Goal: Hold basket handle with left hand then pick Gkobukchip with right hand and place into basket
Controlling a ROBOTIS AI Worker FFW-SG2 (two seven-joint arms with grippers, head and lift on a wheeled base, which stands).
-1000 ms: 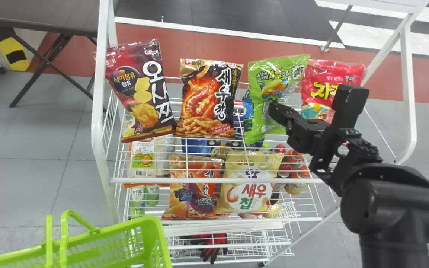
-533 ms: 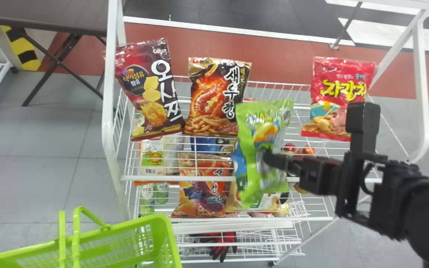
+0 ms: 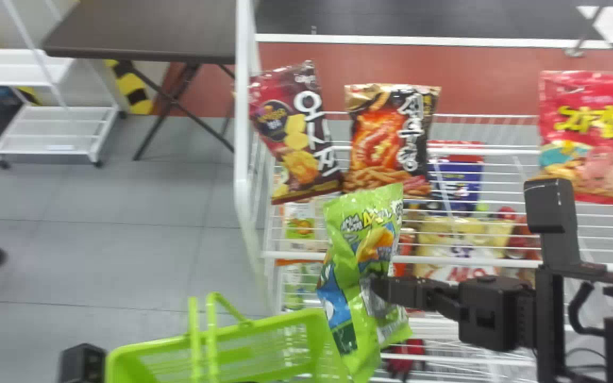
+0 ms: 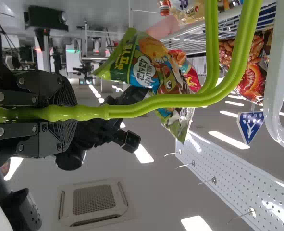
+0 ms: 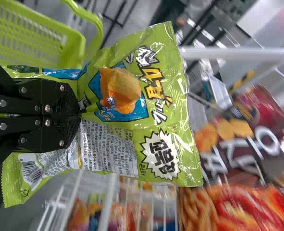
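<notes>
My right gripper (image 3: 378, 287) pinches the green Gkobukchip bag (image 3: 362, 250) by its side, just right of the green basket (image 3: 263, 325) and partly over its right end. In the right wrist view my right gripper (image 5: 79, 114) is closed on the Gkobukchip (image 5: 127, 96), with the basket (image 5: 60, 41) behind the bag. The left arm shows at the bottom left, where my left gripper (image 3: 82, 361) stands beside the basket. From the left wrist, my left gripper (image 4: 67, 114) is clamped around the basket handle (image 4: 180, 100), and the Gkobukchip (image 4: 146, 62) hangs beyond it.
The white wire rack (image 3: 497, 261) holds a dark red bag (image 3: 298, 138), a black and orange bag (image 3: 391, 138) and a red bag (image 3: 590, 133) on its upper shelf. A dark table (image 3: 152, 32) and a white cart (image 3: 56, 127) stand at the left.
The right gripper has carried the green bag off the upper shelf, down and left toward the basket. The head view has swung left, and the left arm has come into it.
</notes>
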